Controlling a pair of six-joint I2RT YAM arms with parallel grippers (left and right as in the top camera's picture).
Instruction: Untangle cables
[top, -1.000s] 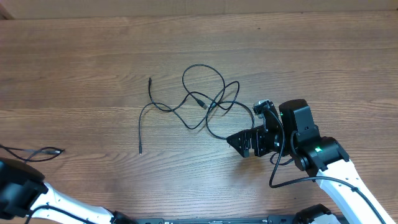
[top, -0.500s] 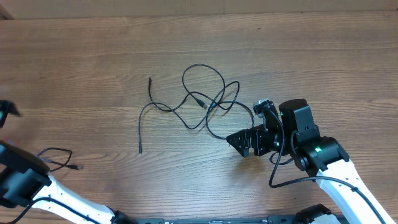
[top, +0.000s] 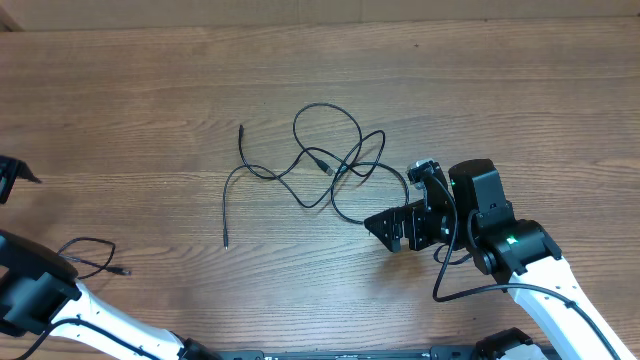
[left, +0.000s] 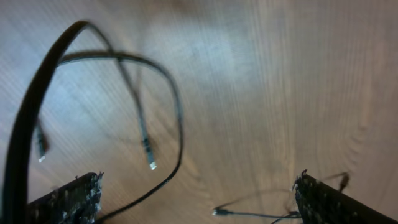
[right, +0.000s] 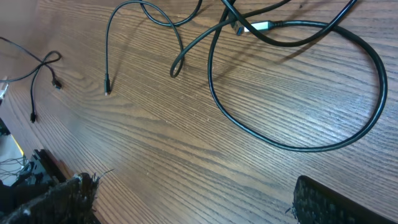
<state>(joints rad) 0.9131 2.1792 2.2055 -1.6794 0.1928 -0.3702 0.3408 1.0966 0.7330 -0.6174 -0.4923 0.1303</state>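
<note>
**Two wide-open grippers and black cables on a wooden table**

Nearest the robot's base, at the table's (top: 520, 90) left side, the left gripper (left: 196, 202) hangs above the wood. Its fingers (left: 68, 199) are spread far apart and nothing lies between them. Below it is the separate cable (top: 85, 250), a small loop rising partly off the table with a silver-tipped plug (left: 150, 163) at one end. It is well apart from the other cords, and the left wrist view of it is blurred.

On the right side, the right gripper (top: 392, 230) points leftward, low over the table. Its fingertips (right: 336, 202) are also set wide and grip nothing.

Just beyond the right gripper, and not touching it, the tangled cables (top: 335, 165) lie at mid-table.
- **Nearest part:** a wide loop (right: 211, 87) curves round in front of the right gripper.
- **Crossing:** behind the loop, several strands cross around a silver plug (right: 261, 26).
- **Free ends:** two run out to the left, the nearer end (top: 226, 240) and the farther end (top: 241, 130).
- **Farthest part:** a rounded far loop (top: 325, 106) lies towards the table's back edge.
</note>
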